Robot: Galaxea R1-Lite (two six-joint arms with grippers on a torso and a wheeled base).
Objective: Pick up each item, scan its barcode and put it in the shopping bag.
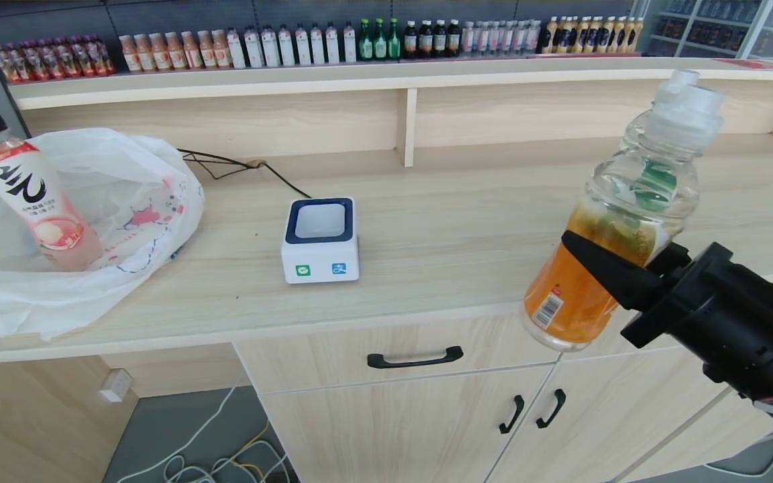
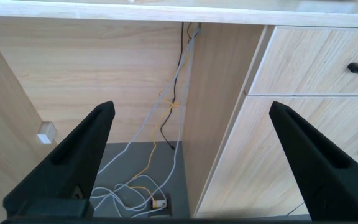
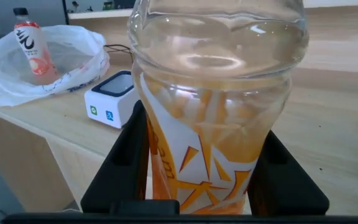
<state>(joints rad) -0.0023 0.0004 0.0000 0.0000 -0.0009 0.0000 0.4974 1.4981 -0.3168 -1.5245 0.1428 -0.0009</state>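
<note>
My right gripper [image 1: 618, 272] is shut on an orange-drink bottle [image 1: 618, 221], held tilted above the counter's front right edge, white cap up and barcode facing forward. In the right wrist view the orange-drink bottle [image 3: 216, 118] sits between the black fingers [image 3: 126, 162]. The white barcode scanner [image 1: 320, 239] with its dark blue frame stands mid-counter, left of the bottle. At the far left a white shopping bag [image 1: 125, 201] holds a pink bottle [image 1: 34, 194] with a black cap, leaning upright. My left gripper [image 2: 191, 162] is open, hanging below counter level in front of the cabinet.
A black cable [image 1: 239, 164] runs along the counter behind the scanner. A raised wooden shelf [image 1: 400, 100] backs the counter, with rows of drinks [image 1: 373, 40] beyond. Drawers and doors with black handles [image 1: 415, 359] lie below; loose cables [image 2: 148, 186] on the floor.
</note>
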